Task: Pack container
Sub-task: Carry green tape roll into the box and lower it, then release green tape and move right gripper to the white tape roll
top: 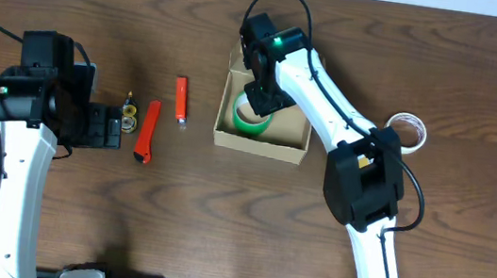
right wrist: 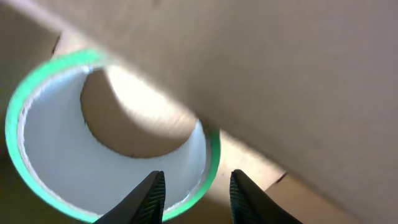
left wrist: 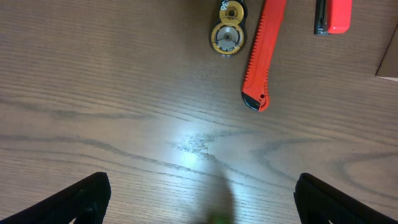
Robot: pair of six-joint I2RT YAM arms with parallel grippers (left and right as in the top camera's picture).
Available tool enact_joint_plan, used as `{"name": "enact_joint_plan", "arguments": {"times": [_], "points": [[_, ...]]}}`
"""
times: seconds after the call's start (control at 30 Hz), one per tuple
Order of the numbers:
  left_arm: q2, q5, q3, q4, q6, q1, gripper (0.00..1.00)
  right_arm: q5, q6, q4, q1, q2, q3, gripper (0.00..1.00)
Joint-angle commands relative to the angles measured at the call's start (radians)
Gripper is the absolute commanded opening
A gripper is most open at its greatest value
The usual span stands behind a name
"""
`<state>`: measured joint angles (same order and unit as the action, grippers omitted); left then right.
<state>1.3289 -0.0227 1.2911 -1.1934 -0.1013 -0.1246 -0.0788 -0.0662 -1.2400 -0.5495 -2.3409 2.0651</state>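
The right tool (right wrist: pixel 198 186), jaws loosely parted either side of the green tape roll (right wrist: pixel 50 155) wall, sits inside the container (top: pixel 257 145), while the orange knife (top: pixel 147 131) lies left of the container, long axis parallel to its left wall, nearer the wide-open left tool (left wrist: pixel 202 183).

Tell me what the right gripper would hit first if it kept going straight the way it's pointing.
Probably the green tape roll: its wall sits between the open jaws of the right gripper, inside the container. The cardboard floor lies just beyond; depth is hard to judge.
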Motion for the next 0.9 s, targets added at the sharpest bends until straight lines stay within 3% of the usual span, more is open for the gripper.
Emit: {"name": "enact_joint_plan", "arguments": {"times": [0.0, 0.27, 0.57, 0.7, 0.87], "points": [[0.007, 0.000, 0.019, -0.003, 0.012, -0.006, 0.95, 0.000, 0.002, -0.002, -0.019, 0.028, 0.001, 0.35], [0.007, 0.000, 0.019, -0.003, 0.012, -0.006, 0.95, -0.007, 0.004, -0.022, -0.034, 0.194, 0.087, 0.38], [0.007, 0.000, 0.019, -0.003, 0.012, -0.006, 0.95, -0.224, 0.005, -0.064, 0.003, 0.367, 0.130, 0.43], [0.007, 0.000, 0.019, -0.003, 0.012, -0.006, 0.95, -0.181, 0.000, -0.107, 0.108, 0.395, 0.130, 0.44], [0.007, 0.000, 0.019, -0.003, 0.012, -0.006, 0.95, -0.118, -0.037, -0.105, 0.343, 0.398, 0.120, 0.43]]}}
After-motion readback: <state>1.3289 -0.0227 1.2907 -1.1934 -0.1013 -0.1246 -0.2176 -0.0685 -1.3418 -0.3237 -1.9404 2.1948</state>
